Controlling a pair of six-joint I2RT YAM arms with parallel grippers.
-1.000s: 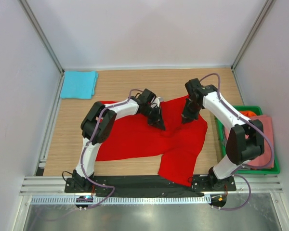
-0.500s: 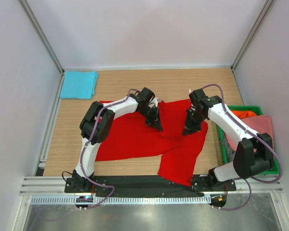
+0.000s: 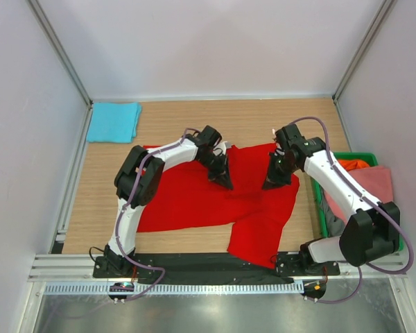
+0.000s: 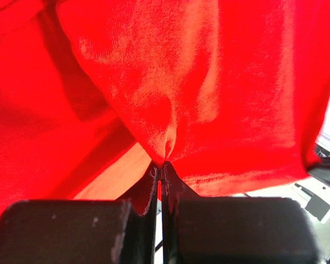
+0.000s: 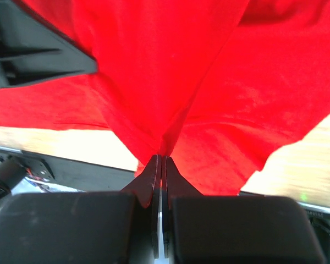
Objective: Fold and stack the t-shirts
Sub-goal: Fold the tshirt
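A bright red t-shirt [image 3: 194,198] lies spread on the wooden table, one part reaching the near edge. My left gripper [image 3: 227,182] is shut on a pinch of its cloth near the middle; the cloth hangs from the jaws in the left wrist view [image 4: 170,110]. My right gripper [image 3: 272,184] is shut on the red cloth further right, which also hangs from the jaws in the right wrist view [image 5: 170,82]. A folded turquoise t-shirt [image 3: 114,122] lies at the far left. Salmon pink [image 3: 378,191] and orange [image 3: 349,164] t-shirts lie in the crate at the right.
A green plastic crate [image 3: 399,244] stands at the table's right edge. Metal frame posts and white walls enclose the table. A black base rail [image 3: 194,263] runs along the near edge.
My right gripper has moved nearer and slightly right, carrying the red cloth's upper right edge with it. My left gripper has held almost still on the shirt.
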